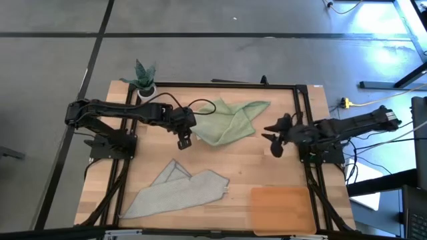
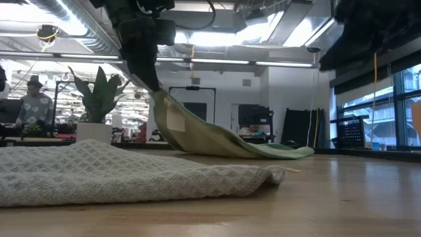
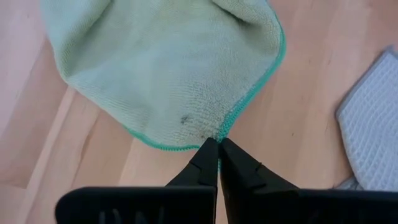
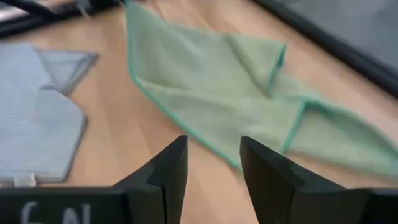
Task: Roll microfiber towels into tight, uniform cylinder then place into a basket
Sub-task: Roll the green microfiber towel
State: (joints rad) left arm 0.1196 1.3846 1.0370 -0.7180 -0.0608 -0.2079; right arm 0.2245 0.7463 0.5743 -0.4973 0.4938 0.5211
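Table: pale wood, carrying both arms, two towels, a basket and a plant
Grey towel: spread flat near the front left corner, one corner folded over
Green towel: crumpled near the middle of the back edge, one edge lifted off the wood
Basket: flat orange-brown tray at the front right corner, nothing in it
Left gripper: over the table's middle, fingers pressed together on the green towel's hem
Right gripper: near the right edge, fingers spread, clear of the green towel
Plant: white pot at the back left corner
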